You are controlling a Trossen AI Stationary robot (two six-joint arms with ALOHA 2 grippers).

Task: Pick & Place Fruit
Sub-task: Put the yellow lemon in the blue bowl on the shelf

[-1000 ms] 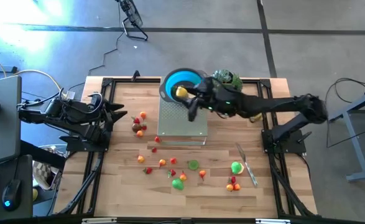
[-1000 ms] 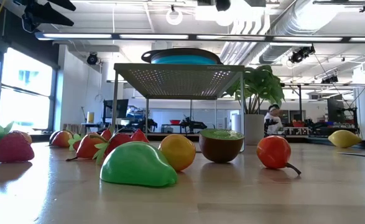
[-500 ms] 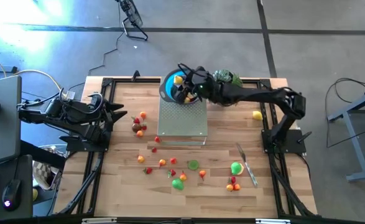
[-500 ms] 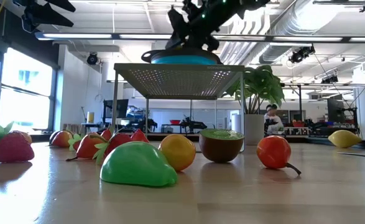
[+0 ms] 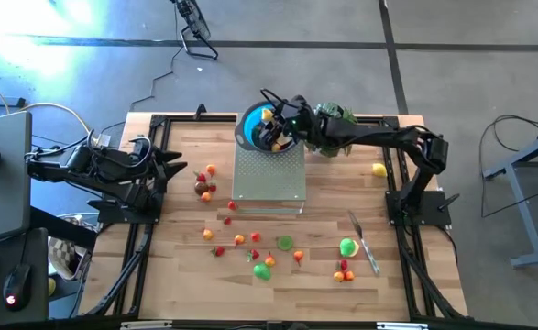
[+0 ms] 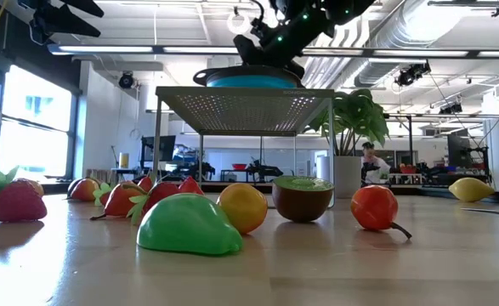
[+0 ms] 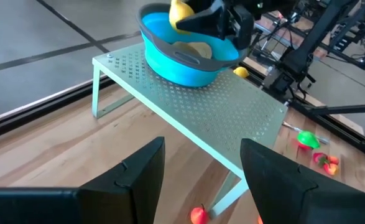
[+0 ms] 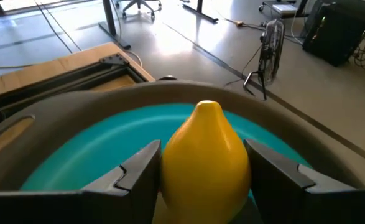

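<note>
Since the earlier high view, the right arm has swung from the middle of the perforated metal rack [image 5: 269, 174] toward the tabletop's [image 5: 177, 275] far edge, and its right hand [image 5: 270, 126] has carried the yellow fruit [image 8: 206, 155] over the blue bowl [image 5: 250, 124]. That bowl stands on the rack's far end, close to the far edge of the tabletop. The right hand's two fingers [image 8: 135, 171] are part-open and pressed on either side of the yellow fruit, gripping it. Seen past those fingers, the fruit is smooth, glossy and lemon-like, broad in the body and narrowing to a blunt nipple; its long axis runs along the fingers, with the nipple end pointing away from the wrist, out over the bowl's teal interior. It fills the gap between the fingers and projects beyond their tips.

Other fruit pieces [image 5: 250, 243] lie scattered across the near half of the tabletop: red strawberries, orange and green pieces, a halved brown-and-green one. A second yellow piece [image 5: 378, 170] lies near the right edge, beside the right arm's base. A slim knife [image 5: 364, 240] lies toward the near right corner. A leafy plant [image 5: 334, 115] stands at the far edge, just beside the bowl.

The left hand [image 7: 201, 168] waits at the left edge, its fingers apart and empty, facing the rack.
</note>
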